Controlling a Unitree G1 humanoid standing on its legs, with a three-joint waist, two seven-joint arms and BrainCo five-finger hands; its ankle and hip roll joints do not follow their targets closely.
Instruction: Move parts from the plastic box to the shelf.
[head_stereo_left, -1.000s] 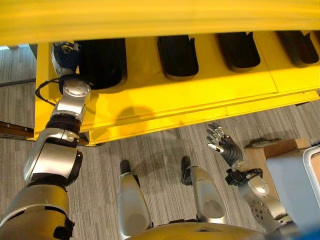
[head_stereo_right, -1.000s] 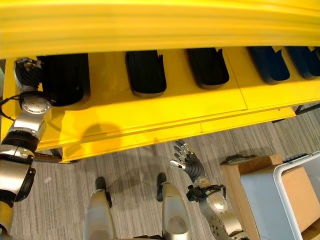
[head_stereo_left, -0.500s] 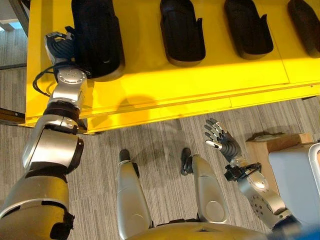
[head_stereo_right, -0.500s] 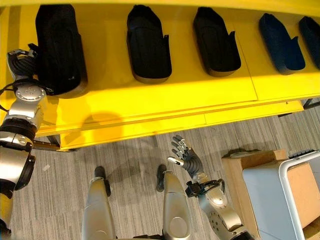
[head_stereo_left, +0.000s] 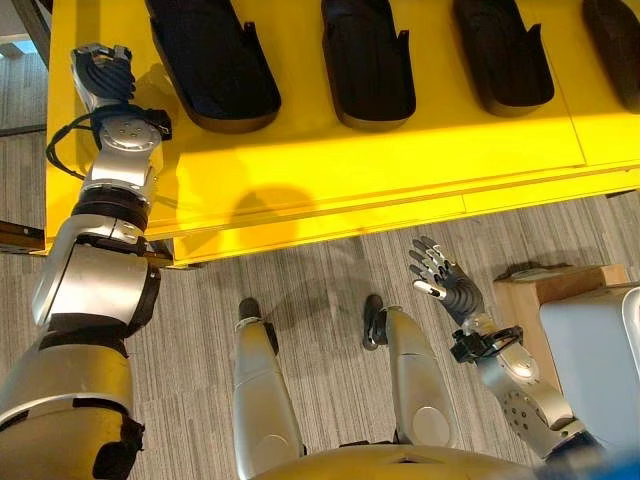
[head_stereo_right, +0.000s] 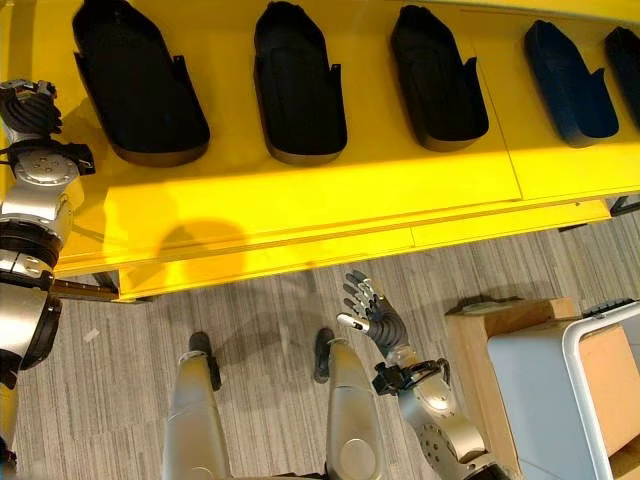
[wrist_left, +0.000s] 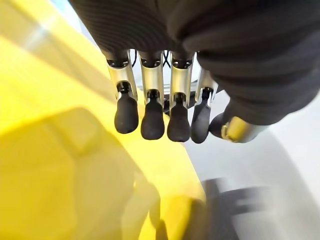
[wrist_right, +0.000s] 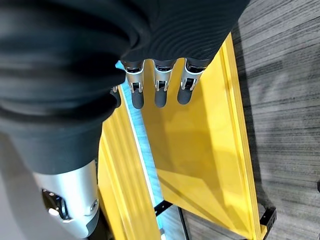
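Spanning the view, the yellow shelf (head_stereo_left: 330, 170) carried four black parts (head_stereo_right: 300, 85) in a row. Lower right stood the plastic box (head_stereo_right: 560, 410). The left hand (head_stereo_left: 100, 75), fingers curled and empty, hung beside the leftmost part (head_stereo_left: 215, 65); the right hand (head_stereo_right: 370, 312) was spread over the floor.

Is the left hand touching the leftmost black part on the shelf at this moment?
Apart. In the left eye view a strip of bare yellow shelf shows between the left hand and the leftmost black part; its fingers are curled and hold nothing.
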